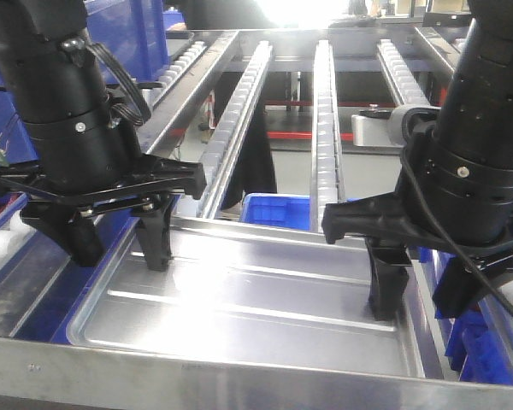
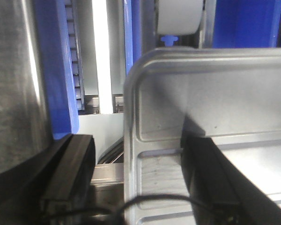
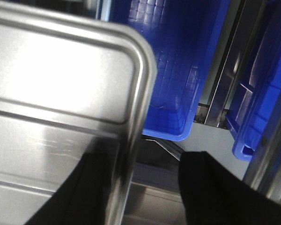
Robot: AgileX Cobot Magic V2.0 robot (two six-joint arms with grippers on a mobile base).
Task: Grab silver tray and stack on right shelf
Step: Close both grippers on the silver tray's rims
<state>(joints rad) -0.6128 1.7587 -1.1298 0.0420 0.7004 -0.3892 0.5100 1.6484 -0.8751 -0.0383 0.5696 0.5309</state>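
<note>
the silver tray (image 1: 256, 299) is lying flat on the near shelf (image 1: 462, 85), just behind the front bar (image 1: 239, 380), with its ribs running left to right and its far edge over the near ends of the roller rails (image 1: 325, 128). a blue bin (image 1: 278, 209) is showing below the rails past the tray's far edge.

you're hanging the left gripper (image 1: 120, 256) over the tray's left rim near the far left corner. one finger is sitting inside the tray, low at the floor, and the outer finger (image 2: 70, 178) is hanging outside. the jaws are standing spread and straddling the rim. the left wrist view is showing a gap between that outer finger and the tray (image 2: 215, 93) edge, so it's not pinching.

you're doing the same on the right. the right gripper (image 1: 421, 312) is straddling the right rim, one finger inside, one outside, jaws spread. the right wrist view is showing the tray (image 3: 61, 84) rim running between the fingers with space on the outer side. can't tell whether the inner fingers are touching the metal.
</note>
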